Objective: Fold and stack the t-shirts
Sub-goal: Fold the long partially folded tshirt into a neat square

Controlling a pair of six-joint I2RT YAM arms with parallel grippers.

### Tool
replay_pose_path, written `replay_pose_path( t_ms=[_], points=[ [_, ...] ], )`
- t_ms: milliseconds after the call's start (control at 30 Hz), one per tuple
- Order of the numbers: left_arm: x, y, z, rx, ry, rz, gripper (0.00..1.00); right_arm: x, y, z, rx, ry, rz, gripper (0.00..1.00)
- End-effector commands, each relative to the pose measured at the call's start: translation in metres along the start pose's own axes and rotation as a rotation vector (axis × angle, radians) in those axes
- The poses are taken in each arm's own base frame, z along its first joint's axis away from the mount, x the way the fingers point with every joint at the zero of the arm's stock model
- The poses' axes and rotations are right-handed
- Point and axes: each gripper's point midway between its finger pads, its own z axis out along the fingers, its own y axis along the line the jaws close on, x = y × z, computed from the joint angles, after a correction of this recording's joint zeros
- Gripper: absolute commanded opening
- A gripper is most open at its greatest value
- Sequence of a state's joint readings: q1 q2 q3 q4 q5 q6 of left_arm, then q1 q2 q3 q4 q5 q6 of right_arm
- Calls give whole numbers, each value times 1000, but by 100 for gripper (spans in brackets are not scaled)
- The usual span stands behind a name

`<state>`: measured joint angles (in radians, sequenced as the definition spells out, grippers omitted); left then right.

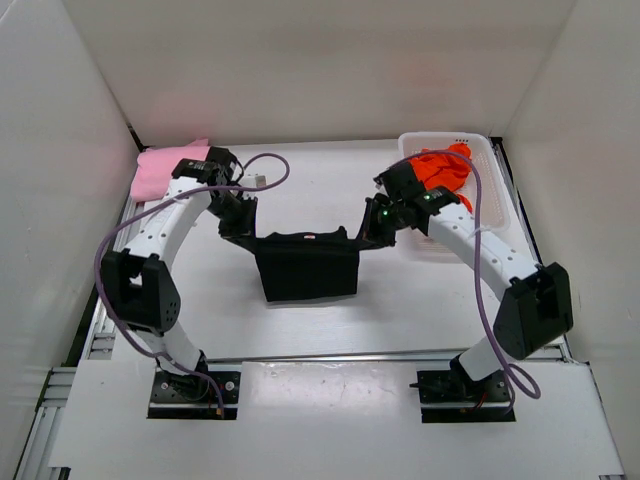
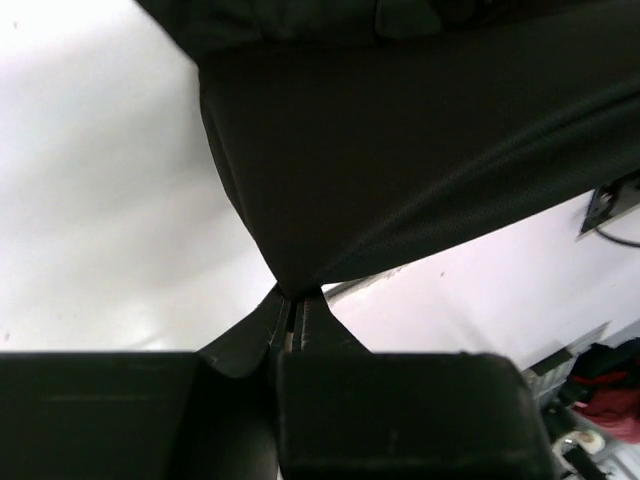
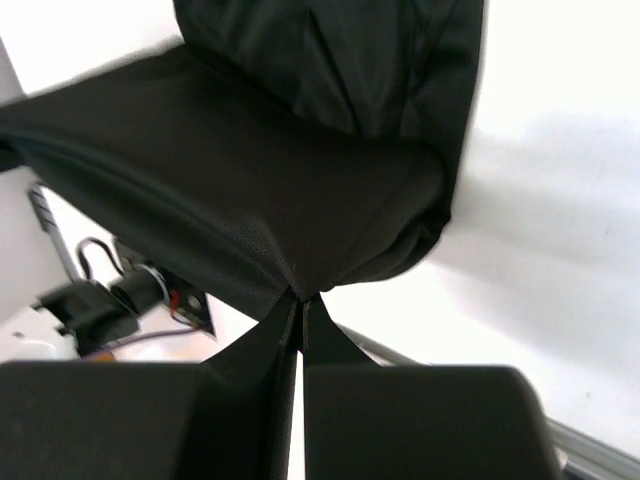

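Left gripper [image 2: 295, 298], right gripper [image 3: 300, 300] pinch black t-shirt [image 1: 308, 268] corners; pink t-shirt [image 1: 158, 172] far left, orange t-shirt [image 1: 442, 168] in basket [image 1: 500, 200].

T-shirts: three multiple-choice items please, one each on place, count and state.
1. Where is the orange shirt? A in the basket; B beside it; C hanging in the air.
2. How many shirts show? A one; B two; C three.
3. The black shirt is: A lying free; B pinched by the left gripper and right gripper; C in the basket.
Key: 1 A, it lies in the far-right basket. 2 C, pink shirt, black, orange. 3 B, both are shut on its corners.
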<state>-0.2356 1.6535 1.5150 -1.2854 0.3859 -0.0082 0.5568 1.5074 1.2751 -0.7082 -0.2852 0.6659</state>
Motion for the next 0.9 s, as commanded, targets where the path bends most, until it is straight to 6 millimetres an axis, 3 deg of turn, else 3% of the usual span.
replay_pose_path(
  t_ms=[0, 133, 267, 467, 567, 700, 767, 800, 867],
  points=[
    [-33, 1, -4, 49, -96, 12, 11, -24, 7, -4, -41, -9, -4, 0],
    [-46, 6, 8, 70, -87, -1, 11, -38, 3, 10, -44, 22, 30, 0],
    [-54, 17, 24, 69, -66, -22, 11, -46, -14, 31, -11, 62, 80, 0],
    [-71, 39, 38, 82, -79, -67, 11, -82, -9, 48, -14, 10, 109, 0],
    [-67, 47, 45, 79, -76, -83, 11, -95, -3, 60, -35, 17, 133, 1],
    [-64, 55, 56, 79, -58, -102, 11, -101, -12, 84, -1, 40, 190, 6],
    [-67, 64, 61, 65, -68, -107, 20, -111, -9, 88, -7, 15, 198, 10],
    [-71, 69, 66, 47, -81, -101, 28, -117, -11, 96, -5, 1, 203, 27],
    [-75, 81, 74, 22, -84, -110, 41, -131, -11, 101, 4, -46, 203, 34]
  ],
)
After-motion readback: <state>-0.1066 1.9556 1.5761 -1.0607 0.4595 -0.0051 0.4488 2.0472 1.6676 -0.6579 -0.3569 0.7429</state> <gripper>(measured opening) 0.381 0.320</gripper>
